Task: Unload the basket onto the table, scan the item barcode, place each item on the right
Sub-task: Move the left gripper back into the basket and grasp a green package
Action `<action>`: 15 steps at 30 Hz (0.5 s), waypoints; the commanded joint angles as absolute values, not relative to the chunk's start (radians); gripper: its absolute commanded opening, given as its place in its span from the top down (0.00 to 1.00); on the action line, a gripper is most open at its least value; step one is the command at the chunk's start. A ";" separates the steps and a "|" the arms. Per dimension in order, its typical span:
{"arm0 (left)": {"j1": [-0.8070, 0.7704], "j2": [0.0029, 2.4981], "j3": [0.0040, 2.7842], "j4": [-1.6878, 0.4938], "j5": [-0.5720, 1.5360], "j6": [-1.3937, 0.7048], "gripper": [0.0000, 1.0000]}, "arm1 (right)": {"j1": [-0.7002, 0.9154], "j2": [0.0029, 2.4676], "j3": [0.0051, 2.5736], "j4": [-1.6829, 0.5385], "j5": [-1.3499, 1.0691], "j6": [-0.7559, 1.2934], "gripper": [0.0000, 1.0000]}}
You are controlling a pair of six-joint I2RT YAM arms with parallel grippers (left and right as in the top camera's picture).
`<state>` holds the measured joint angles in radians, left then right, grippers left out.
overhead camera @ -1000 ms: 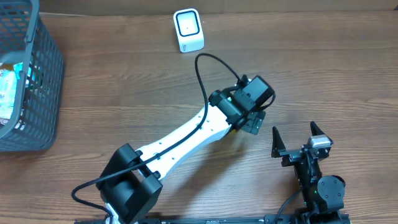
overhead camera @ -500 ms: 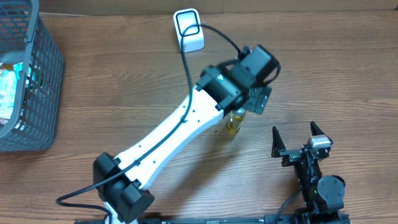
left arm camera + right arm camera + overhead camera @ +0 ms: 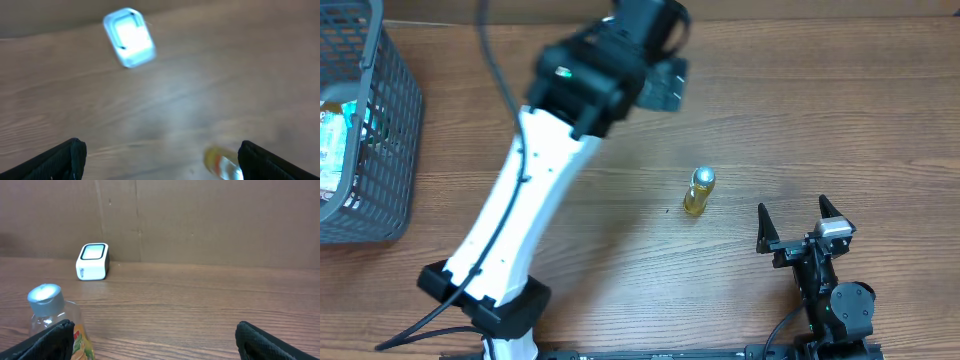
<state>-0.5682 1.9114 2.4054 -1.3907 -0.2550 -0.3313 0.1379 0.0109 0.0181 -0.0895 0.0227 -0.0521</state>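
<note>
At the left edge of the tabletop (image 3: 880, 120) sits a grey basket (image 3: 380, 150). The left end effector (image 3: 161, 150), blurred, wide open and empty, hangs above the white scanner (image 3: 129, 37) at the far middle. The small yellow bottle (image 3: 699, 190) stands alone near the right end effector (image 3: 792, 212), which is also wide open and empty. A clumsy approach could topple the slim bottle, or its barcode may end up facing away from the scanner.

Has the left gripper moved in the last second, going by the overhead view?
Yes. The left gripper has swung away from the bottle it covered, up-frame and leftward. It is open and empty, and the bottle stands where it was.
</note>
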 commanded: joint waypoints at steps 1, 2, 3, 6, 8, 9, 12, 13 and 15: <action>-0.488 1.869 2.469 -1.408 -0.340 -0.309 0.00 | 0.135 0.003 0.008 -0.083 0.021 -0.054 0.00; -0.458 1.862 2.477 -1.411 -0.348 -0.309 0.00 | 0.135 0.003 0.008 -0.084 0.021 -0.054 0.00; -0.426 1.855 2.483 -1.414 -0.348 -0.309 0.01 | 0.135 0.003 0.008 -0.084 0.021 -0.054 0.00; -0.335 1.838 2.486 -1.414 -0.348 -0.309 0.00 | 0.135 0.003 0.008 -0.083 0.021 -0.054 0.00; -0.266 1.832 2.486 -1.413 -0.348 -0.309 0.00 | 0.135 0.003 0.008 -0.083 0.021 -0.054 0.00; -0.227 1.831 2.486 -1.414 -0.348 -0.309 0.00 | 0.135 0.003 0.008 -0.083 0.021 -0.054 0.00; -0.106 1.831 2.485 -1.414 -0.347 -0.309 0.00 | 0.135 0.003 0.008 -0.083 0.021 -0.054 0.00; -0.070 1.831 2.485 -1.414 -0.347 -0.309 0.01 | 0.135 0.003 0.008 -0.083 0.021 -0.054 0.00; 0.009 1.831 2.485 -1.413 -0.344 -0.309 0.00 | 0.135 0.003 0.008 -0.083 0.021 -0.054 0.00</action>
<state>-0.0803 1.8584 2.4619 -1.4109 -0.3279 -0.3286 0.1379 0.0109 0.0177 -0.0891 0.0227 -0.0525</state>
